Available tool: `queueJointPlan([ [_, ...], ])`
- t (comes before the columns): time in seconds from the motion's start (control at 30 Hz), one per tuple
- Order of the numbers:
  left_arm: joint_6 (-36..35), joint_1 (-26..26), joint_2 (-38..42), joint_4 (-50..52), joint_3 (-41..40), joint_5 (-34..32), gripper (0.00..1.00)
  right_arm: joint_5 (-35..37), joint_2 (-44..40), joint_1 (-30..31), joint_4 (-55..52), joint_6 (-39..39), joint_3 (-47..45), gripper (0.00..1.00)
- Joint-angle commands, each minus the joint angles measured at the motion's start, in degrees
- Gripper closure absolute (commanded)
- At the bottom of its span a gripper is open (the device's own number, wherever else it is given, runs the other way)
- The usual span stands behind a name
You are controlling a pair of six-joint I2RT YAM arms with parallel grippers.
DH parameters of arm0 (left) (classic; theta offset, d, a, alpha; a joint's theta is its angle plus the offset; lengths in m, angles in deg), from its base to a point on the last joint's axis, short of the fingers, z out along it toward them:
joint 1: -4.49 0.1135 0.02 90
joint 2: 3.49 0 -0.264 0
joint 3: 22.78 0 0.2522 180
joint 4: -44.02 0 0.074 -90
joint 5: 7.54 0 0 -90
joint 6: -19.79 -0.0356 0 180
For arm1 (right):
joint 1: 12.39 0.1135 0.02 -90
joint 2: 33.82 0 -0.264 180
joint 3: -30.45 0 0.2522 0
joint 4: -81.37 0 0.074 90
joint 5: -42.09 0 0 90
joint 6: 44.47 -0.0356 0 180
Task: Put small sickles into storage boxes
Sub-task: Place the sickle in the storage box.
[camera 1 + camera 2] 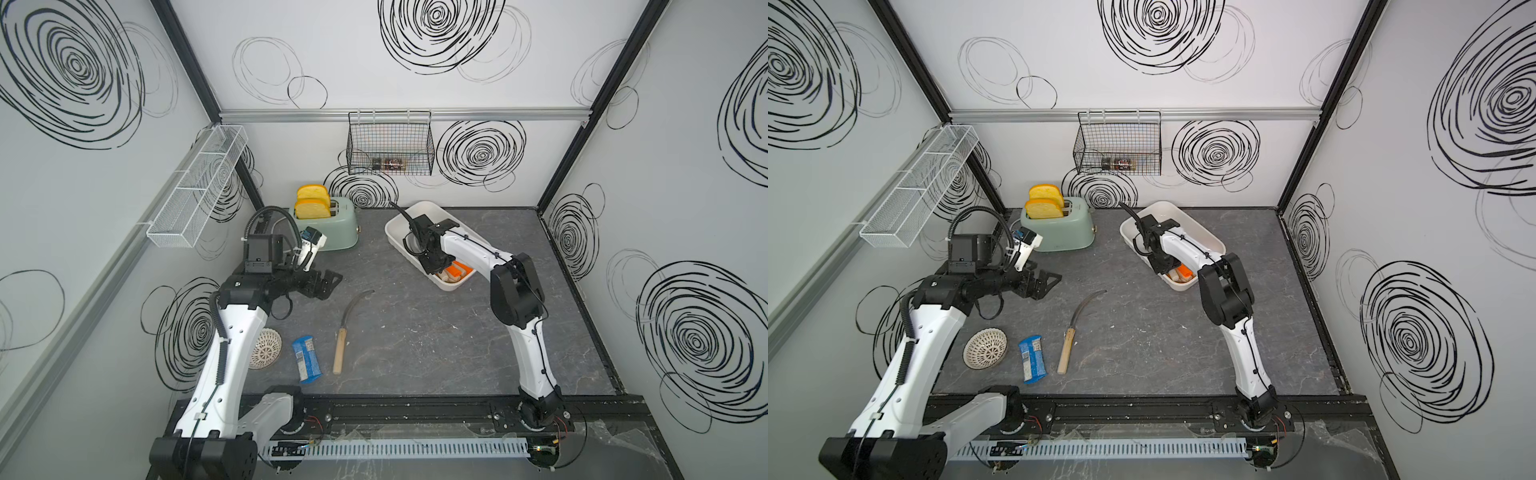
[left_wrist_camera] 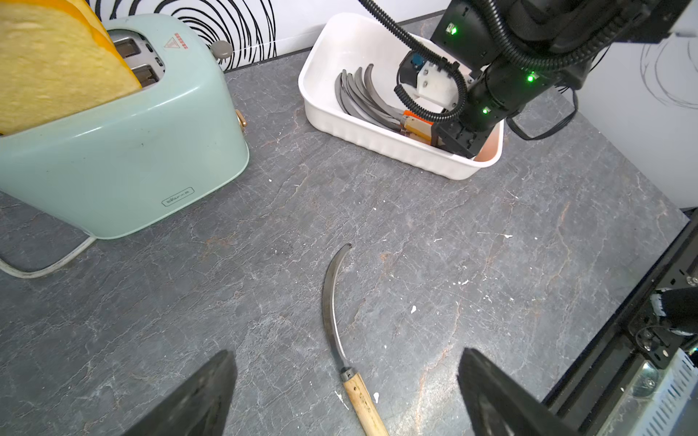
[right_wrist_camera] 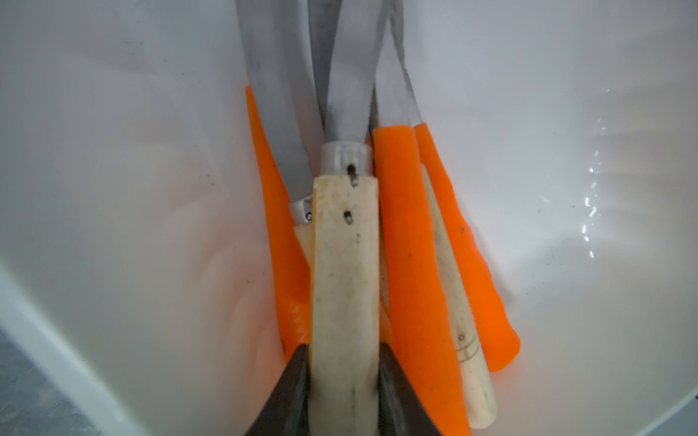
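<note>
One small sickle (image 1: 347,328) (image 1: 1077,328) (image 2: 332,302) with a pale wooden handle lies on the grey table. My left gripper (image 1: 328,282) (image 1: 1046,282) (image 2: 347,353) hovers open just left of its blade, empty. The white storage box (image 1: 392,237) (image 1: 1200,226) (image 2: 377,139) (image 3: 113,188) stands at the back right and holds several sickles (image 2: 362,98) with orange handles (image 3: 408,245) and wooden ones. My right gripper (image 1: 440,268) (image 1: 1169,270) (image 3: 344,351) is down inside the box. Its jaws press both sides of a wooden sickle handle (image 3: 343,264) lying on the pile.
A mint toaster (image 1: 328,226) with two bread slices stands at the back left. A blue packet (image 1: 306,359) and a white perforated bowl (image 1: 266,349) lie near the front left. A black wire basket (image 1: 390,145) and a white mesh rack (image 1: 195,191) hang on the walls.
</note>
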Motion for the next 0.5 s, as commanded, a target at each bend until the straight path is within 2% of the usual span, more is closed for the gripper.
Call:
queueJointPlan([
  [0.0, 0.13, -0.42, 0.61, -1.52, -0.05, 0.12, 0.04, 0.26, 0.84, 0.67, -1.95, 0.47, 1.23, 0.68],
  [0.47, 0.63, -0.42, 0.48, -1.45, 0.82, -0.25, 0.04, 2.53, -2.36, 0.67, -2.27, -0.34, 1.84, 0.65],
])
